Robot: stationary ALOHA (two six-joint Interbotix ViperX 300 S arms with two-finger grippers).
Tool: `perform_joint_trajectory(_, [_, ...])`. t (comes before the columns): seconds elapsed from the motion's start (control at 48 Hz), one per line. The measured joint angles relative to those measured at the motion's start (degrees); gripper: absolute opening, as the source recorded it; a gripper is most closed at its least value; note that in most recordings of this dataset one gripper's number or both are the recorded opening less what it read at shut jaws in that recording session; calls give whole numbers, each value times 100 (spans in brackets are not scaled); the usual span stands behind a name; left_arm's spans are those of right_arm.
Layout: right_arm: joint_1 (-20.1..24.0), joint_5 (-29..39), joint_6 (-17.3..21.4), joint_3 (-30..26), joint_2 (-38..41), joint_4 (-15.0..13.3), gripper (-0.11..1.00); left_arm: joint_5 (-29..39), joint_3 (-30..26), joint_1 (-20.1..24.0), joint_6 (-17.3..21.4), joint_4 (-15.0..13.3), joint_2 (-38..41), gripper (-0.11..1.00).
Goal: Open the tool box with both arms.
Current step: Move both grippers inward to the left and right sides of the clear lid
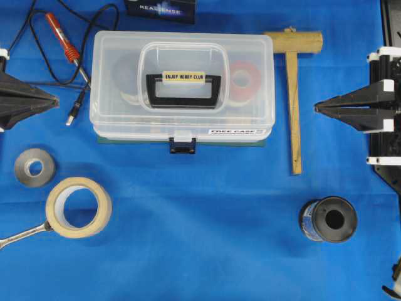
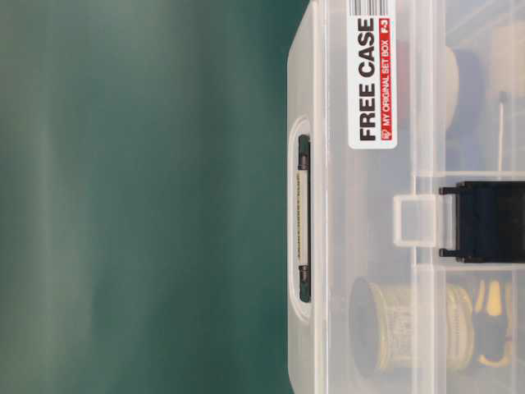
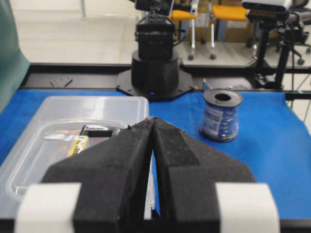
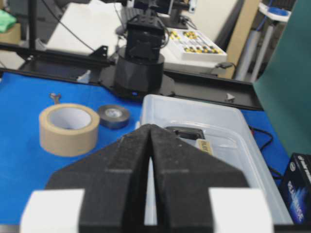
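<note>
Resting closed on the blue table cover [image 1: 207,207], the tool box [image 1: 182,88] serves as the reference landmark for all positions below. Its clear lid is down, the black handle [image 1: 185,88] with the cream "ENJOY HOBBY CLUB" label lies flat in the lid recess, and the dark blue latch [image 1: 182,147] sits at the middle of the front edge, beside the "FREE CASE" sticker [image 1: 235,131].

The left gripper [image 1: 55,98] is clenched, fingers pressed tip to tip and empty, well apart from the left end of the box and pointing toward it. The right gripper [image 1: 317,108] is likewise clenched on nothing, well apart from the right end of the box and pointing toward it.

Items around the box:
- Left of it: a red-handled tool [image 1: 61,36] with black cable.
- Front left: a grey tape roll [image 1: 34,167], a beige masking tape roll [image 1: 79,207] and a wrench [image 1: 22,234].
- Right of it: a wooden T-shaped piece [image 1: 293,81].
- Front right: a dark wire spool [image 1: 328,219].

In the table-level view, spools show through the clear wall of the box.
</note>
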Motion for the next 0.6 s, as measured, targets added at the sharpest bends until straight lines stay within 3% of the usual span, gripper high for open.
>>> perform_joint_trajectory(0.104, [-53,123,26,-44,26,0,0,325,18,9,97,-114,26,0])
perform_joint_trajectory(0.271, [-396,967,35,-290,123,0,0,721,18,167,176,-149,35,0])
perform_joint_trajectory(0.521, [-844,1872,193,-369,510,123,1,1441,44,642,176,-158,53,2])
perform_joint_trajectory(0.604, [-967,2004,290,-369,615,123,16,1644,97,844,176,-158,53,15])
